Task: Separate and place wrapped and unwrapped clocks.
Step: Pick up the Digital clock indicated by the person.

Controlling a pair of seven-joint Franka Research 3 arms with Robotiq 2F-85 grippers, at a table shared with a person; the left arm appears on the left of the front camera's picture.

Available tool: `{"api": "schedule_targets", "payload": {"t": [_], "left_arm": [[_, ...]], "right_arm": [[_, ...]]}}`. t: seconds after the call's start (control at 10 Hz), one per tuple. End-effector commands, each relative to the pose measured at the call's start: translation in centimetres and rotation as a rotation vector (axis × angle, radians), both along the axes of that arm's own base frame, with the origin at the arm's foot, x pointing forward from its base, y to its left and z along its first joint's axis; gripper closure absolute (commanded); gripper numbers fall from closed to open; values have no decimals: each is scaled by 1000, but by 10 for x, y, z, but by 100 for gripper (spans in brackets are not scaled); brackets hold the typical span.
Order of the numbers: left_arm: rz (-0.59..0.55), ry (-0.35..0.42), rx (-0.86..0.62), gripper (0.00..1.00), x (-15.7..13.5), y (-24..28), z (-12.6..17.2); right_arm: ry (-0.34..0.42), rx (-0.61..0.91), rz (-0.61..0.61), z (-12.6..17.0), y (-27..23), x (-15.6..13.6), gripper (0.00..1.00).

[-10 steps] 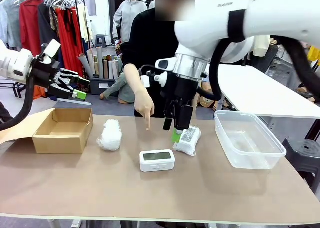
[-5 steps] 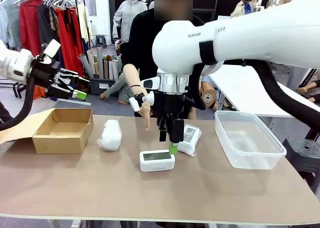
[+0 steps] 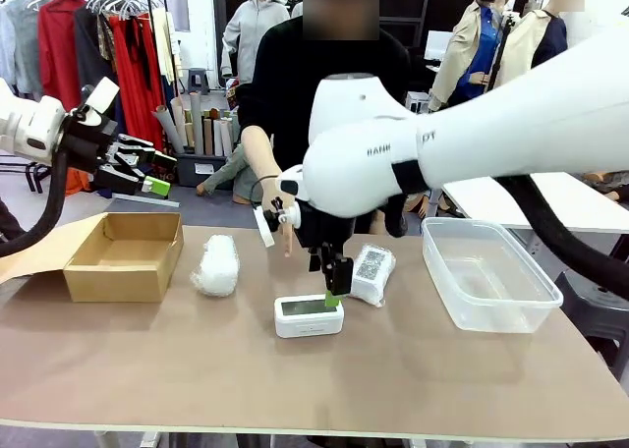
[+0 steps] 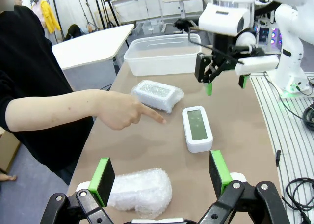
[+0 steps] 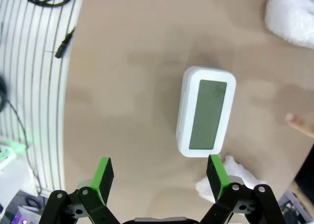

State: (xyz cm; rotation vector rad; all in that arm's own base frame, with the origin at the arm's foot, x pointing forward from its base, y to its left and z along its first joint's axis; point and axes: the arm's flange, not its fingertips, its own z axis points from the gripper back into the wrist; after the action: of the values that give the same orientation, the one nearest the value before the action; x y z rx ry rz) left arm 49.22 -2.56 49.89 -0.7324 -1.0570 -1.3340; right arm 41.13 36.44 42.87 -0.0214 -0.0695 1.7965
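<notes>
Right jaws moved from the labelled bundle (image 3: 371,273) to above the bare clock (image 3: 309,315).
Both pairs stand spread; the clock lies below the right jaws, and the person's finger (image 4: 152,116) points beside it, likely choosing it.

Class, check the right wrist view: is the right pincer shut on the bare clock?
No: the right pincer is open, its pads wide apart, the bare clock lying ungripped.

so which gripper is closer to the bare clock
Right. The right gripper hovers open just above the bare clock; the left gripper is far off, raised past the cardboard box.
</notes>
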Motion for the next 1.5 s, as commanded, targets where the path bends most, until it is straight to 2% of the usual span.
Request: {"api": "schedule_targets", "payload": {"t": [0.0, 0.1, 0.2, 0.3, 0.7, 0.8, 1.0, 1.2, 1.4], "left_arm": [[0, -1, -1, 0, 0, 0, 1], [0, -1, -1, 0, 0, 0, 1], [0, -1, -1, 0, 0, 0, 1], [0, -1, -1, 0, 0, 0, 1], [0, -1, -1, 0, 0, 0, 1], [0, -1, -1, 0, 0, 0, 1], [0, -1, -1, 0, 0, 0, 1], [0, -1, -1, 0, 0, 0, 1], [0, -1, -1, 0, 0, 0, 1]], "right_arm": [[-65, -1, -62, -24, -10, 6, 0], [-85, 12, -60, -31, -12, 13, 0], [-64, 38, -2, -30, -11, 14, 0], [-27, 18, -30, -25, -10, 9, 0], [-30, 24, -26, -32, -10, 11, 0], [-82, 32, 30, -41, -5, 25, 0], [-70, 21, 7, -61, 4, 53, 0], [-61, 11, -12, -78, 5, 66, 0], [-86, 34, -18, -89, 3, 77, 0]]}}
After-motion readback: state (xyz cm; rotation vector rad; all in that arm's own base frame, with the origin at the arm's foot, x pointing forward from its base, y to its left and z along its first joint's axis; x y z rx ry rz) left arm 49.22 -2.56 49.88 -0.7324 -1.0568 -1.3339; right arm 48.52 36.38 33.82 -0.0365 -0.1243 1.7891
